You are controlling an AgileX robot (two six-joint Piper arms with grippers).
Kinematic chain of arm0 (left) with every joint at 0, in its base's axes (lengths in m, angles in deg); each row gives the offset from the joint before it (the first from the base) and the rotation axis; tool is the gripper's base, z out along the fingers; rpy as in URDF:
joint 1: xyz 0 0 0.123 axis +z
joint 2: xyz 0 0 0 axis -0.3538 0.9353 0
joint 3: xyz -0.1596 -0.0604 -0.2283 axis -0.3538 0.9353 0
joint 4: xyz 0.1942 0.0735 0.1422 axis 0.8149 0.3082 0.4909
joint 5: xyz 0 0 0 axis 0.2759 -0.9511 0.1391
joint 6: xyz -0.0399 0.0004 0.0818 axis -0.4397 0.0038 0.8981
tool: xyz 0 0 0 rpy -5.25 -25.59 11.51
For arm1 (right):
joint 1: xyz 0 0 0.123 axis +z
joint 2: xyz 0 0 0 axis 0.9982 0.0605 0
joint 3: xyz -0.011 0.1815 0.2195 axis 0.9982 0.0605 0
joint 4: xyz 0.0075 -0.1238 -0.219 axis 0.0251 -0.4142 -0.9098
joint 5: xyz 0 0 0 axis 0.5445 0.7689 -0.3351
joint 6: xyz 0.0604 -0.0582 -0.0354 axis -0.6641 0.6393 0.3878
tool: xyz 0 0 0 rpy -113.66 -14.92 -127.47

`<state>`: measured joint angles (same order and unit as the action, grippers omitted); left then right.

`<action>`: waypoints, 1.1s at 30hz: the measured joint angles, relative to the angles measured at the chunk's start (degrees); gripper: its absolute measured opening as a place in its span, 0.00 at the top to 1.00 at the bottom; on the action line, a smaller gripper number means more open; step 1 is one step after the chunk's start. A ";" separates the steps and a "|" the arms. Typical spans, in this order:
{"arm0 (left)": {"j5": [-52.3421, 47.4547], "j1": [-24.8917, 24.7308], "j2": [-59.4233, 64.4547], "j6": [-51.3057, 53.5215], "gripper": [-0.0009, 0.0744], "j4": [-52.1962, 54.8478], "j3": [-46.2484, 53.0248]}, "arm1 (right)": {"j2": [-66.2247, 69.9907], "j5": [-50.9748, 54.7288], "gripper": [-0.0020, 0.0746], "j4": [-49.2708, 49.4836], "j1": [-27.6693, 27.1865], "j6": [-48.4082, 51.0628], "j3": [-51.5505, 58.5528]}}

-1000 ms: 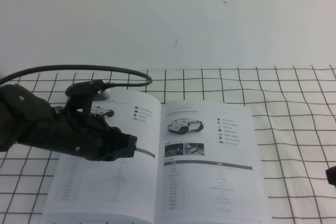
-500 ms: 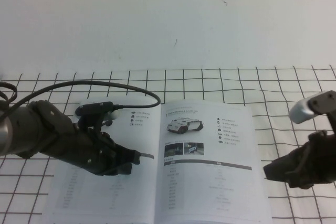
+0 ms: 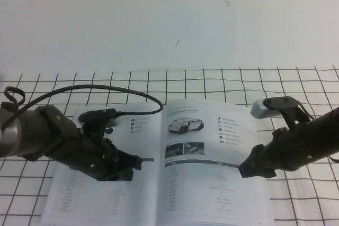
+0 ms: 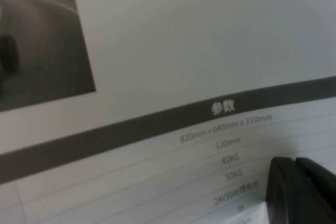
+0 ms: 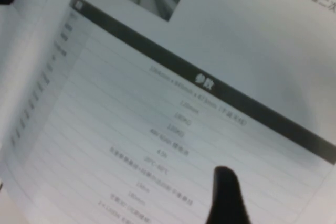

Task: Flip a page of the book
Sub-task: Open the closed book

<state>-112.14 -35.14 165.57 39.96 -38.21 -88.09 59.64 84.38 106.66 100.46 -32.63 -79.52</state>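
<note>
White page (image 3: pixel 212 152) under right claw (image 3: pixel 249 169), left claw (image 3: pixel 132 162) on book (image 3: pixel 106 194)

Right pincer (image 3: pixel 249 169) now over page (image 3: pixel 212 183).

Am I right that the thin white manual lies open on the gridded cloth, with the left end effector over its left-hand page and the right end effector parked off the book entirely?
Not quite. The high view shows the right end effector over the right-hand page of the thin white manual, near its outer edge. The rest holds: the manual lies open on the gridded cloth, with the left end effector over its left-hand page.
</note>
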 joint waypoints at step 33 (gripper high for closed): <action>-0.10 0.00 0.11 0.00 0.99 -2.40 -0.09 | 6.69 2.80 0.39 9.61 -0.17 -2.86 -3.23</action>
<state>-112.24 -35.14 165.68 39.96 -40.62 -88.19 66.33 87.18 116.27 100.29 -35.49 -82.75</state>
